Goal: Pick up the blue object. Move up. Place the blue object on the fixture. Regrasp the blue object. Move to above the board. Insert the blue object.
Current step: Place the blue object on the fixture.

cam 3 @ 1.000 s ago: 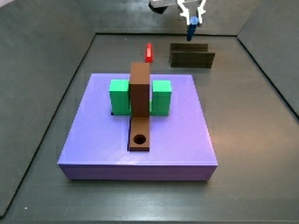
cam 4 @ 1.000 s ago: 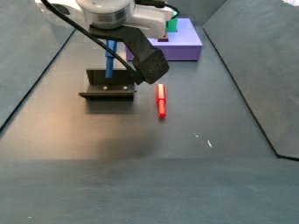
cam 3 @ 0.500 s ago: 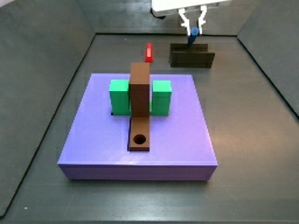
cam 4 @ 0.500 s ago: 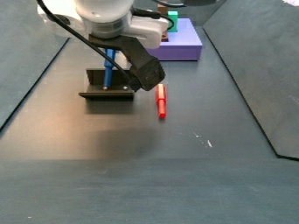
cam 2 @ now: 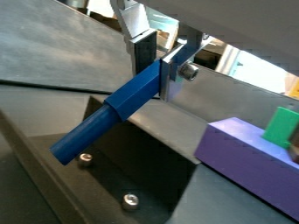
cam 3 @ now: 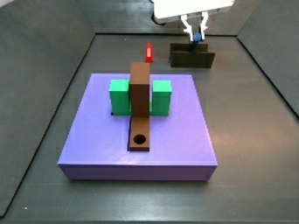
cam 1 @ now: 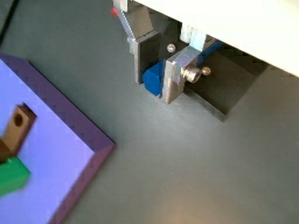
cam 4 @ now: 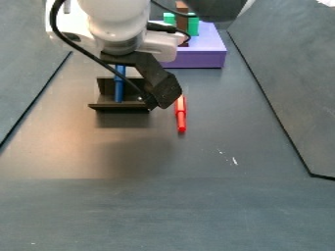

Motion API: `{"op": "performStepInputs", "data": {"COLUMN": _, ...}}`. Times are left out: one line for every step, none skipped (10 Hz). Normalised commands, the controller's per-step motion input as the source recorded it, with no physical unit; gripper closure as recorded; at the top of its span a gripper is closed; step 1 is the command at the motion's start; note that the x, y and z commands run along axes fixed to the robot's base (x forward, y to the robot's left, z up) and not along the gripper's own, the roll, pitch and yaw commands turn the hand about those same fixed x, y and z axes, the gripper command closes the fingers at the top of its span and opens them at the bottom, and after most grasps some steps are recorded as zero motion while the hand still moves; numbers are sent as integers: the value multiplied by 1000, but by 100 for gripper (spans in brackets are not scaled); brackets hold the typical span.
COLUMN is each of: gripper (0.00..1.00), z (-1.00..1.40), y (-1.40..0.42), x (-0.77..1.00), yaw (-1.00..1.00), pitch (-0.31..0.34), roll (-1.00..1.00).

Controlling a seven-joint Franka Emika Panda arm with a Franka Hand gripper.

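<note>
Hand [cam 2: 158, 59] right over the fixture [cam 3: 193, 58], clamped on the blue object [cam 2: 117, 107], which sticks out past your fingers [cam 1: 176, 74] and slants down into the fixture's trough. You can see the peg [cam 4: 120, 83] tilted, its lower end in the dark block [cam 4: 123, 103], in a side view. Red peg [cam 4: 181, 113] lies just beside the fixture on the worktop [cam 4: 170, 186]; the board [cam 3: 138, 131] sits well apart, open floor between.
</note>
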Motion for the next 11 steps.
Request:
{"op": "performStepInputs", "data": {"gripper": 100, "z": -111, "y": 0, "x": 134, "yaw": 291, "pitch": 0, "roll": 51}}
{"op": "performStepInputs", "data": {"gripper": 100, "z": -100, "y": -11, "x": 80, "yaw": 263, "pitch": 0, "roll": 23}}
{"op": "performStepInputs", "data": {"gripper": 100, "z": -103, "y": -54, "x": 0, "yaw": 174, "pitch": 0, "roll": 117}}
{"op": "performStepInputs", "data": {"gripper": 100, "z": 0, "y": -57, "x": 0, "yaw": 114, "pitch": 0, "roll": 0}}
{"op": "performStepInputs", "data": {"gripper": 100, "z": 0, "y": -71, "x": -109, "yaw": 29, "pitch": -31, "roll": 0}}
{"op": "performStepInputs", "data": {"gripper": 100, "z": 0, "y": -74, "x": -171, "yaw": 0, "pitch": -86, "roll": -9}}
{"op": "performStepInputs", "data": {"gripper": 100, "z": 0, "y": -57, "x": -14, "yaw": 9, "pitch": -91, "roll": -69}}
{"op": "performStepInputs", "data": {"gripper": 100, "z": -40, "y": 0, "x": 0, "yaw": 11, "pitch": -103, "roll": -114}}
{"op": "performStepInputs", "data": {"gripper": 100, "z": -34, "y": 0, "x": 0, "yaw": 9, "pitch": -111, "roll": -223}}
{"op": "performStepInputs", "data": {"gripper": 100, "z": -63, "y": 0, "x": 0, "yaw": 43, "pitch": -143, "roll": -286}}
{"op": "performStepInputs", "data": {"gripper": 100, "z": -120, "y": 0, "x": 0, "yaw": 57, "pitch": -194, "roll": -357}}
